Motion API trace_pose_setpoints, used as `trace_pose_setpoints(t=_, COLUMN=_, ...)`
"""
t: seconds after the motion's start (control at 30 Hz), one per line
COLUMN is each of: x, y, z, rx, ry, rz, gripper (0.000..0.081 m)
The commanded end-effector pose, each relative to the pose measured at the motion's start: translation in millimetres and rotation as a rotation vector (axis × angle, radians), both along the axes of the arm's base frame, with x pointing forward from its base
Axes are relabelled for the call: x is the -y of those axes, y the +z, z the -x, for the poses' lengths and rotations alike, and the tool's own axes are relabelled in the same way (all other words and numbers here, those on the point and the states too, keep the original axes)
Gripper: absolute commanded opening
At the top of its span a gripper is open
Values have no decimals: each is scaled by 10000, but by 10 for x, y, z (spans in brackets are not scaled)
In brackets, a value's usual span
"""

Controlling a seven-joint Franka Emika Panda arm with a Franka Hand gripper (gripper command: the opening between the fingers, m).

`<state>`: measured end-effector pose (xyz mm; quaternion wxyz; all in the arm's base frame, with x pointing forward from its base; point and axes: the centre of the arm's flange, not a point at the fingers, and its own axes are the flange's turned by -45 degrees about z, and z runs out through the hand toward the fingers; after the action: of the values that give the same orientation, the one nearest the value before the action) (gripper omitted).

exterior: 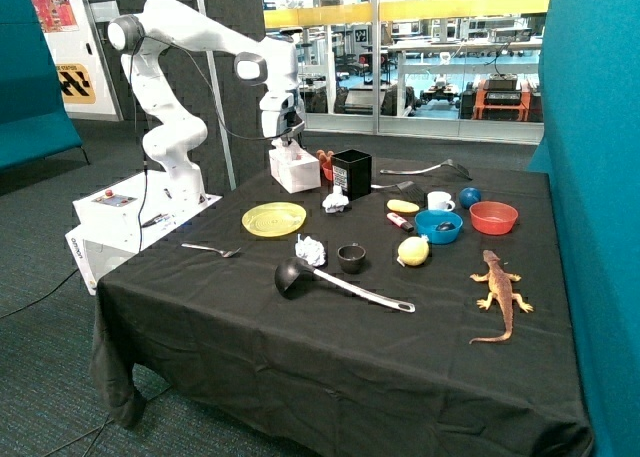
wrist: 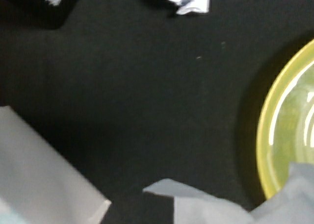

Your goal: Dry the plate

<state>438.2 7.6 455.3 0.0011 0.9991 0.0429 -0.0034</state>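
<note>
The yellow translucent plate (exterior: 273, 219) lies flat on the black tablecloth, near the table's edge closest to the robot base. It also shows in the wrist view (wrist: 287, 131). My gripper (exterior: 288, 137) hangs just above the white tissue box (exterior: 296, 169), behind the plate. A white tissue (wrist: 221, 207) hangs from the gripper, close to the wrist camera, and covers a bit of the plate's rim. The box's corner (wrist: 39, 175) shows below. The fingers themselves are hidden in the wrist view.
A crumpled tissue (exterior: 336, 201) and a black box (exterior: 351, 173) sit beside the tissue box. Another crumpled tissue (exterior: 310, 249), a black cup (exterior: 351, 258), a ladle (exterior: 330, 282) and a fork (exterior: 210, 248) lie in front of the plate. A blue bowl (exterior: 438, 225) and a red bowl (exterior: 493, 217) stand further off.
</note>
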Motion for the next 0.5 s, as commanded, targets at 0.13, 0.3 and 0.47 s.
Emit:
trace_pose_setpoints(t=0.13, x=507, y=-223, z=-142, rx=66, ry=374, rz=-26, gripper=0)
trace_pose_setpoints(t=0.3, x=643, y=-336, z=-155, rx=66, ry=456, rz=-26, gripper=0)
trace_pose_setpoints(t=0.47, x=782, y=-448, z=-193, rx=66, ry=518, rz=-26, gripper=0)
